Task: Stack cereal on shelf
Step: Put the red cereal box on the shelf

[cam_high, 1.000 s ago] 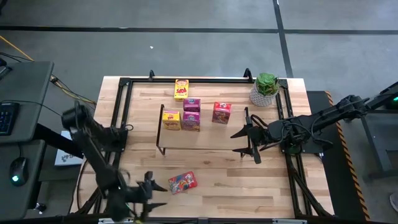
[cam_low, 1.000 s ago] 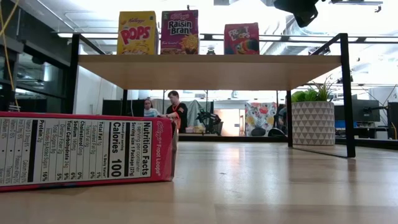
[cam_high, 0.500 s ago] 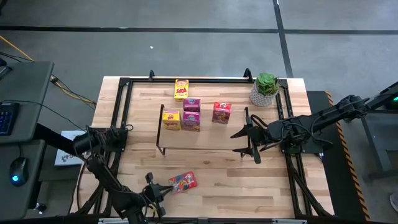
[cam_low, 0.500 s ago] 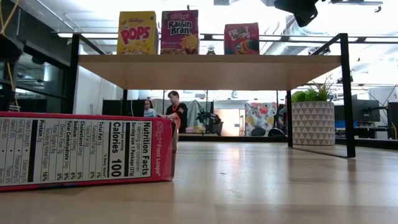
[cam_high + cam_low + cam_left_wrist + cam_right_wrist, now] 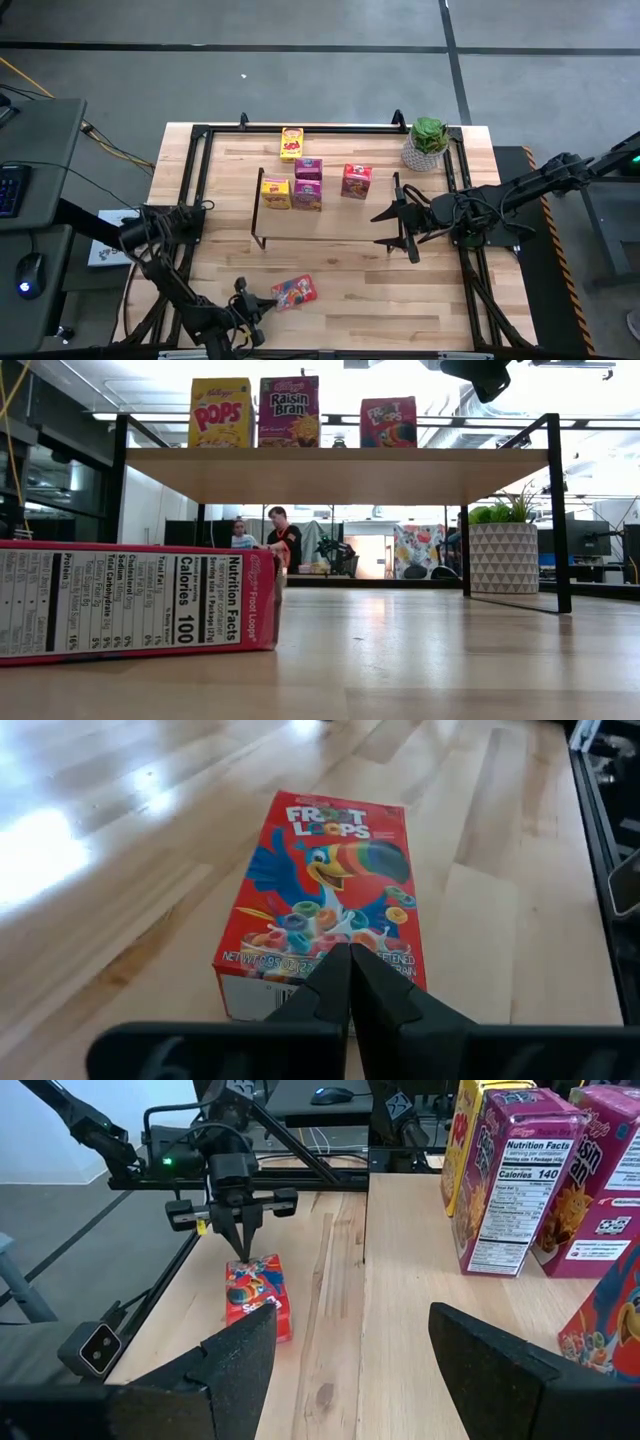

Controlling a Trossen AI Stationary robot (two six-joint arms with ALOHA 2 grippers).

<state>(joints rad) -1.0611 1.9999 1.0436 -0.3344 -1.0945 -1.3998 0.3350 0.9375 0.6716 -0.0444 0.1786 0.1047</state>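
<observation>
A red cereal box (image 5: 293, 293) lies flat, printed face up, near the table's front left; the left wrist view shows it as the box (image 5: 325, 900). My left gripper (image 5: 262, 303) is shut, with its tips at the end of that box toward the table's left edge. The shelf (image 5: 340, 215) stands mid-table with a yellow box (image 5: 276, 192), two magenta boxes (image 5: 307, 194) and a red box (image 5: 356, 180) upright on top. Another yellow box (image 5: 291, 142) lies on the table behind it. My right gripper (image 5: 393, 228) hangs open at the shelf's right end. My left gripper sets its shut fingertips (image 5: 348, 960) on the red box's printed face at the short end (image 5: 300, 982) toward the table's left edge. The fingers slant down from the left. The box lies flat on the table.
A potted plant (image 5: 428, 142) stands at the back right corner. A black frame (image 5: 195, 170) runs along the table's edges. Bare wood lies between the shelf and the front edge, right of the red box.
My left gripper has moved toward the table's right edge, up to the red box's end, and has shut from wide open. Its arm has folded lower at the table's left. The right arm has kept still.
</observation>
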